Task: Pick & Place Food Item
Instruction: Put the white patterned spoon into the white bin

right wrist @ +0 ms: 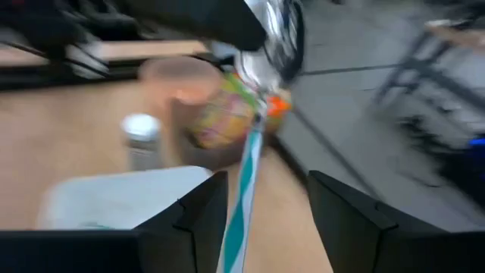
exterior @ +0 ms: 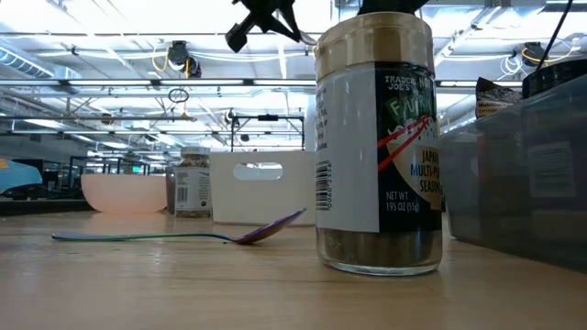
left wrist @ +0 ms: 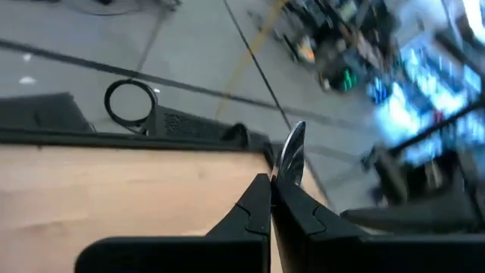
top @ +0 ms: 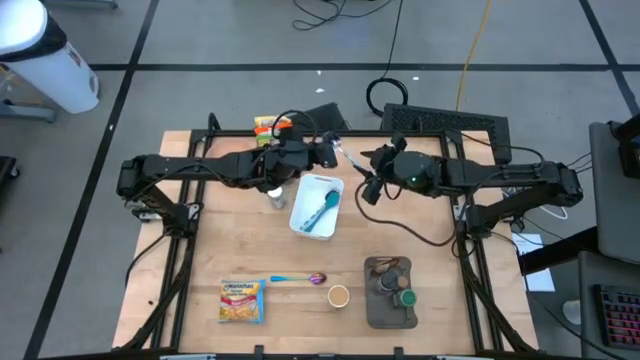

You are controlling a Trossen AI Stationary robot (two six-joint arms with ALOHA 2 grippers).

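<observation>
With the spice jar looming up front, your left pincer is clamped on a spoon whose light, stiff, likely slippery handle runs between the half-spread fingers of your right pincer, so grip it squarely mid-handle.

Place: robotics lab or workshop hall
Evidence: wooden tabletop on taped concrete floor; cables behind the tabletop; exposed ceiling trusses
</observation>
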